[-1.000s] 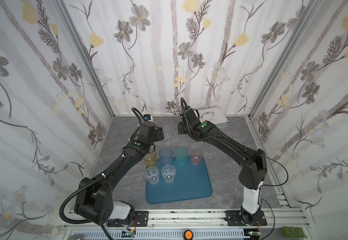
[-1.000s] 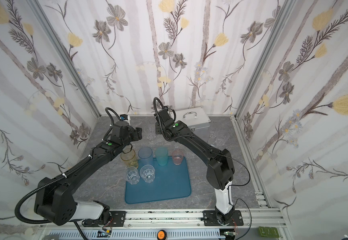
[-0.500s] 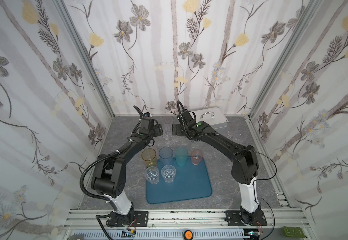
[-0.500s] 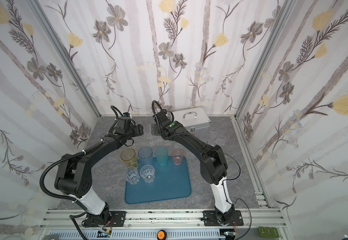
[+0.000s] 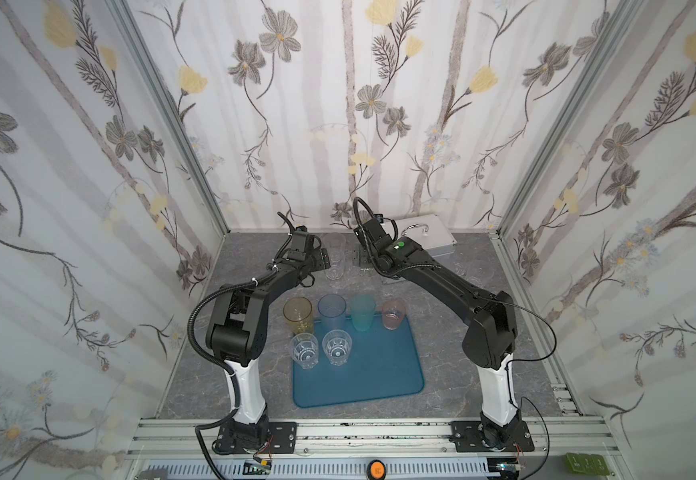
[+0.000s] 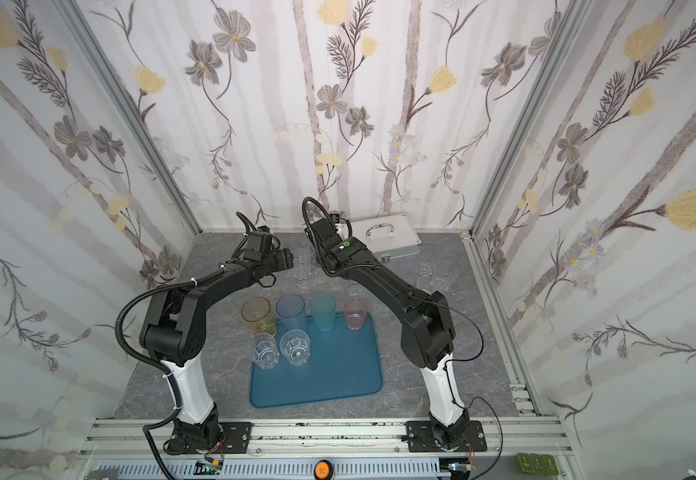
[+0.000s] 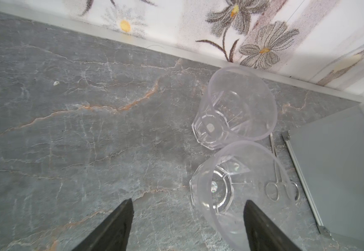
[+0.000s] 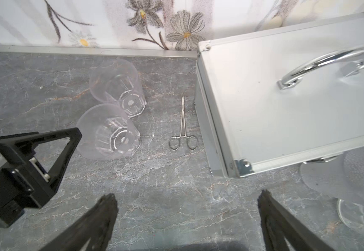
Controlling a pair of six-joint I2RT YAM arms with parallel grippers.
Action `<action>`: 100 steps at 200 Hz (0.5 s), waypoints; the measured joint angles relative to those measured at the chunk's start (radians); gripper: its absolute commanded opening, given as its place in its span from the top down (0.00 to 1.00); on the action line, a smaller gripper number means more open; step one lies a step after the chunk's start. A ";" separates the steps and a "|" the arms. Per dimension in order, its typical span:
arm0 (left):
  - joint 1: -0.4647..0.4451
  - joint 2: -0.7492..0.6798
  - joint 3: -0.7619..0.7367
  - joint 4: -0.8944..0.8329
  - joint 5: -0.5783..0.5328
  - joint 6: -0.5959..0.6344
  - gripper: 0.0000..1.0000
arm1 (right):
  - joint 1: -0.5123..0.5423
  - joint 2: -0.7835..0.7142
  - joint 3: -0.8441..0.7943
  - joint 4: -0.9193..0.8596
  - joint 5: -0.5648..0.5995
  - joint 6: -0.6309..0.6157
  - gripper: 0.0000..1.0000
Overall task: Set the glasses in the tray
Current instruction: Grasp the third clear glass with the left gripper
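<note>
Grey veined tabletop [image 5: 452,370], boxed in on three sides by flowered walls [image 5: 338,104], open only toward the front rail [image 5: 358,432]. Bare stone left of the tray and across the left part at the back. Tighter at the back right: silver case [image 5: 425,237] against the wall, steel forceps [image 8: 183,130] lying flat just beside its edge.

Tray [image 5: 379,374] teal-blue, flat, low-rimmed, round-cornered, set at the middle front, its near half and right side bare. Along its far edge, four upright in a row: yellow glass [image 5: 297,313] at the left corner (inside the rim or not: cannot tell), blue glass [image 5: 331,311], teal glass [image 5: 362,311], short pink glass [image 5: 393,313]. Just in front, on the tray's left part, a clear pair [image 5: 304,351] with faceted bases, side by side.

Off the tray: a back pair [image 7: 235,106] of clear glasses, upright near the back wall, rims close together; a clear cluster [image 5: 469,270] on the stone at the right, near the side wall.

Left hand [image 7: 188,203] spread wide, gripping nothing, one finger just beside the nearer back glass. Right hand [image 8: 187,195] spread fully, empty, over bare stone short of the forceps and the case's corner.
</note>
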 measured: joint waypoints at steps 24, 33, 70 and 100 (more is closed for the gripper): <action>0.015 0.047 0.040 0.001 0.020 -0.018 0.33 | -0.024 -0.011 0.004 -0.016 0.003 -0.011 0.07; 0.018 0.063 0.055 0.001 0.029 -0.023 0.35 | -0.021 -0.017 0.004 -0.018 -0.002 -0.018 0.09; 0.022 0.119 0.110 0.003 0.076 -0.035 0.42 | -0.014 -0.034 0.004 -0.001 -0.038 -0.017 0.17; 0.020 0.145 0.134 0.002 0.097 -0.045 0.52 | -0.006 -0.034 0.004 0.003 -0.074 -0.016 0.23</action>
